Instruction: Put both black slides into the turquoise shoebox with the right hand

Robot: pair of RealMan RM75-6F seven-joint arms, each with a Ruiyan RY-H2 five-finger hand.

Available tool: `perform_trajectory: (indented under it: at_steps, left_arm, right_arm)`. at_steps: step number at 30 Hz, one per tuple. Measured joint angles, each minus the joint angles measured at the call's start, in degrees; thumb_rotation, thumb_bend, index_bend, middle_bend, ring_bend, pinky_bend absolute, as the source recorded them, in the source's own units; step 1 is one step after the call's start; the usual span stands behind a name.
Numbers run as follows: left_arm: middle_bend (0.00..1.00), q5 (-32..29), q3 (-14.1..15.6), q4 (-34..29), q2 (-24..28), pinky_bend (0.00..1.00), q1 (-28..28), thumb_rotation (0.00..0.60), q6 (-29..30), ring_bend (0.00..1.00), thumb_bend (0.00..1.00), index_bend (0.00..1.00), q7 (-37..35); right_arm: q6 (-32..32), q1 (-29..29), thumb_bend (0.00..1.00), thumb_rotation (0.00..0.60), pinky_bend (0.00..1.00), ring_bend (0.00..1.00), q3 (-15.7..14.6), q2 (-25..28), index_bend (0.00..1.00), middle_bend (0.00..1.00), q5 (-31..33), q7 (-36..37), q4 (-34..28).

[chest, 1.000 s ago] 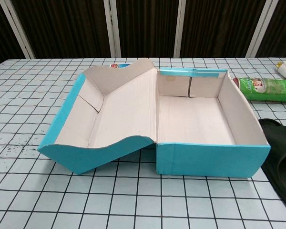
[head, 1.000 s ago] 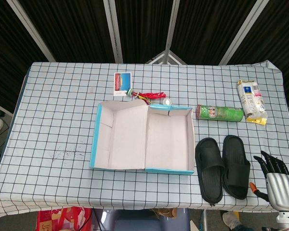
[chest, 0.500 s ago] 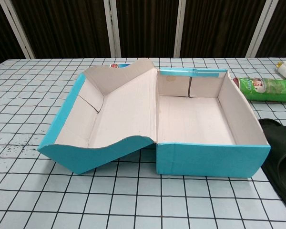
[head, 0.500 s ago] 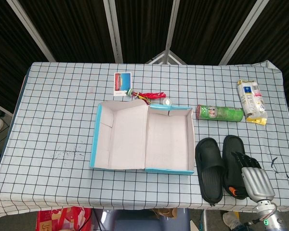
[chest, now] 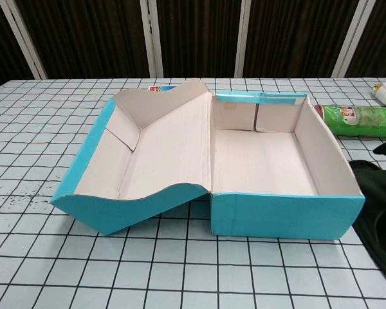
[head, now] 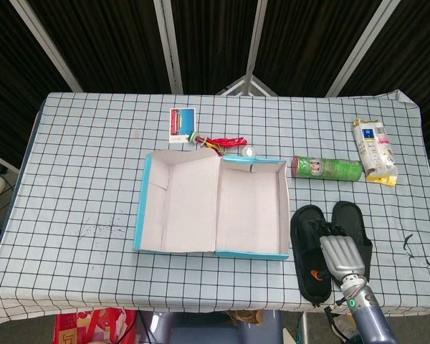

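Checked table point(head: 86, 158) bearing open shoebox point(head: 213, 206) at centre, two slides point(head: 312, 251) side by side just right of it, right hand point(head: 339, 251) over both, grasp not determinable; left hand unseen.

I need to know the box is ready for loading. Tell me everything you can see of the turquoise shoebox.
The turquoise shoebox stands open near the table's middle, turquoise outside, pale bare cardboard inside. Its lid is hinged back to the left and rests tilted, propped against the box. The tray is empty, with folded flaps showing at the far wall. The nearer black slide lies just right of it; whether they touch cannot be told. Neither hand touches it.
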Motion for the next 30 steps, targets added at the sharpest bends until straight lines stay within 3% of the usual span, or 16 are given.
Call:
perform_trajectory:
  at_steps: [16, 30]
  left_arm:
    - [0.0, -1.4, -0.3, -0.3, 0.0, 0.09, -0.3, 0.6, -1.0, 0.0, 0.37, 0.07, 1.2]
    - [0.0, -1.9, -0.4, -1.1, -0.4, 0.09, -0.7, 0.6, -1.2, 0.0, 0.37, 0.07, 4.1]
  right_arm:
    - [-0.8, 6.8, 0.16, 0.6, 0.09, 0.07, 0.5, -4.0, 0.0, 0.07, 5.0, -3.3, 7.7]
    - [-6.2, 11.6, 0.16, 0.6, 0.09, 0.07, 0.1, -6.8, 0.0, 0.07, 8.8, -1.7, 14.2]
